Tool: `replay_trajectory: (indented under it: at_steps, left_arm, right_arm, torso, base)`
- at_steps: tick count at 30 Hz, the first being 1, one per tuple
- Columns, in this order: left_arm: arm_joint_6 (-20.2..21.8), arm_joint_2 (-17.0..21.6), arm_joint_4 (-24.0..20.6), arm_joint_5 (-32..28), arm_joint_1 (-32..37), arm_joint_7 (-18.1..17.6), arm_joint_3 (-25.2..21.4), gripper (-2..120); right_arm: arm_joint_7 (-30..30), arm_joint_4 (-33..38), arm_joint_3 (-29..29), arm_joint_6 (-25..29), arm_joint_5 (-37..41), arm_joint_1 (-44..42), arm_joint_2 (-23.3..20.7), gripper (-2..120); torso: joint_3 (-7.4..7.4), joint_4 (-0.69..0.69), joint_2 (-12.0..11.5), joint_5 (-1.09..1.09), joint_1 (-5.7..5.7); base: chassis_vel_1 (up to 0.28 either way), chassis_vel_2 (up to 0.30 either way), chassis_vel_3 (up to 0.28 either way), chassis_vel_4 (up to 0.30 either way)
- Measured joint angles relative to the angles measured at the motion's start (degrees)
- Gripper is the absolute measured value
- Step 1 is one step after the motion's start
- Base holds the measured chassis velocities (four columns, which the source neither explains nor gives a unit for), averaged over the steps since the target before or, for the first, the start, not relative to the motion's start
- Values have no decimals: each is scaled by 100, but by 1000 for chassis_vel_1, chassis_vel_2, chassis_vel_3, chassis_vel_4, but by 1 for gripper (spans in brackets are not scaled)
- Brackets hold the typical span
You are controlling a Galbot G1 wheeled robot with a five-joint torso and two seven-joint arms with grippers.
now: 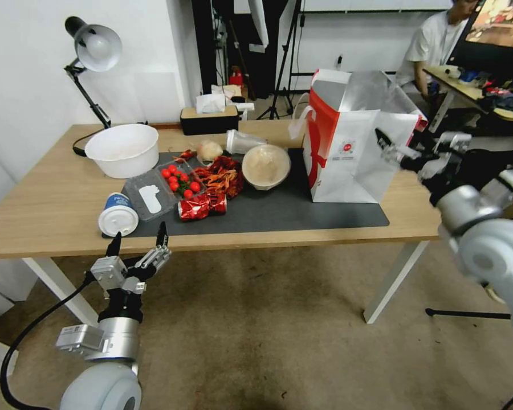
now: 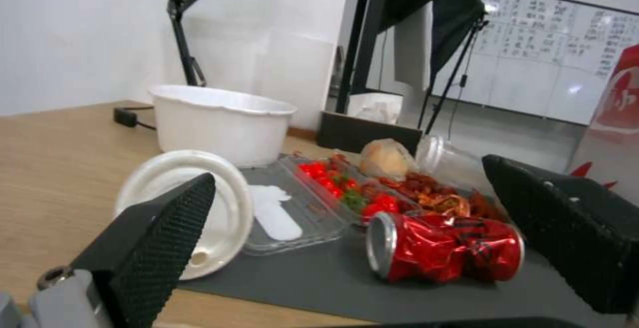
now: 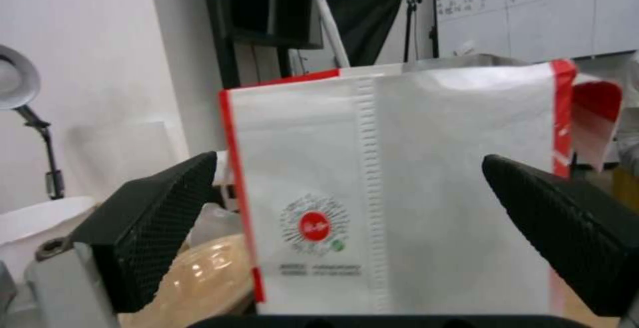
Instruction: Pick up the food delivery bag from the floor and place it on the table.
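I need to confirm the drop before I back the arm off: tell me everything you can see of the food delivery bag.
The food delivery bag is a tall, boxy white paper bag with red edges, a small round red logo on its face and silver foil lining showing at its open top. A white strap handle hangs at its left side. It stands upright on the table, its base on the right end of the dark grey mat, close beside a lidded bowl. The right gripper is open beside it, fingers not gripping it.
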Motion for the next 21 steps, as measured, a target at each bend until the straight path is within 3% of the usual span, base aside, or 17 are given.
replay_trajectory:
  at_steps: [5,16,21]
  left_arm:
    - [-38,-41,31,148,42,57,-37,100]
    - [-318,-3,475,630,27,466,-131,100]
    - [-521,2,725,686,11,456,-80,100]
  right_arm:
    - [56,286,76,211,-357,-591,218,100]
    - [-593,107,-132,1603,-2166,-2115,1782,100]
    - [-870,-123,-194,1918,-2505,-2354,2103,100]
  torso:
    - [0,-2,0,-1,0]
    - [0,-2,0,1,0]
    - [0,-4,0,-1,-1]
  base:
    - [0,0,0,0]
    - [0,0,0,0]
    - [0,0,0,0]
